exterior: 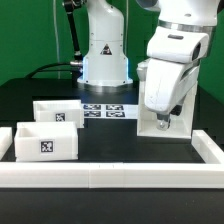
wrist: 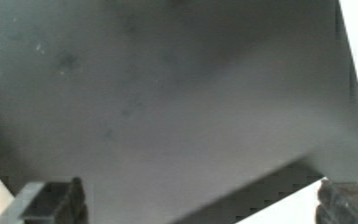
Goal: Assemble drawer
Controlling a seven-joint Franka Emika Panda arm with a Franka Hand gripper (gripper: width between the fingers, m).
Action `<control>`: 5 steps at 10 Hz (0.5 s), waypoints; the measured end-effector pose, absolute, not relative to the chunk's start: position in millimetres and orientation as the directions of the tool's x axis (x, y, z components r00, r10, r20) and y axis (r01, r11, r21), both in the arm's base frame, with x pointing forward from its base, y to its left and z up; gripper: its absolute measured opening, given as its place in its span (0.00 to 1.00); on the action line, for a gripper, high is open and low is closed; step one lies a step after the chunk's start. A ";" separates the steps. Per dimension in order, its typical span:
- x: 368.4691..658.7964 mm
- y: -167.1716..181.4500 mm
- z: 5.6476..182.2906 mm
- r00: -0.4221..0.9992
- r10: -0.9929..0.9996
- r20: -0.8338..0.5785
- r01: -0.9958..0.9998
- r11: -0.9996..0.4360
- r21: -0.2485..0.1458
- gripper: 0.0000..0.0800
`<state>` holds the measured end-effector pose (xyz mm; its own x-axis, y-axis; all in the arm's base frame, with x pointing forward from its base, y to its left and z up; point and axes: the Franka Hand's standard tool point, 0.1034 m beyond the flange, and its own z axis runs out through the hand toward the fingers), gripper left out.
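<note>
The tall white casing (exterior: 183, 122) stands at the exterior view's right, mostly hidden behind my arm. My gripper (exterior: 165, 113) hangs low right in front of it, fingers pointing down. In the wrist view the gripper (wrist: 197, 200) is open, the two dark fingertips (wrist: 51, 202) wide apart with only dark surface and a white edge (wrist: 357, 130) between them, and it holds nothing. Two small white trays with tags lie at the exterior view's left, one farther back (exterior: 58, 112) and one nearer (exterior: 45, 142).
The marker board (exterior: 105, 109) lies flat between the trays and the casing. A low white border wall (exterior: 110, 176) runs along the front and up the exterior view's right side (exterior: 212, 150). The robot base (exterior: 104, 55) stands behind.
</note>
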<state>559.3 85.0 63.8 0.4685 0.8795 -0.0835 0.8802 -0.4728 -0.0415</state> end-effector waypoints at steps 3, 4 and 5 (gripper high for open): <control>559.4 85.2 63.8 0.468 0.880 -0.083 0.880 -0.473 -0.041 0.81; 559.3 85.1 63.8 0.469 0.879 -0.083 0.880 -0.473 -0.042 0.81; 559.3 85.0 63.7 0.469 0.879 -0.083 0.880 -0.473 -0.042 0.81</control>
<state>559.3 85.0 63.7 0.4691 0.8792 -0.0833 0.8799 -0.4734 -0.0420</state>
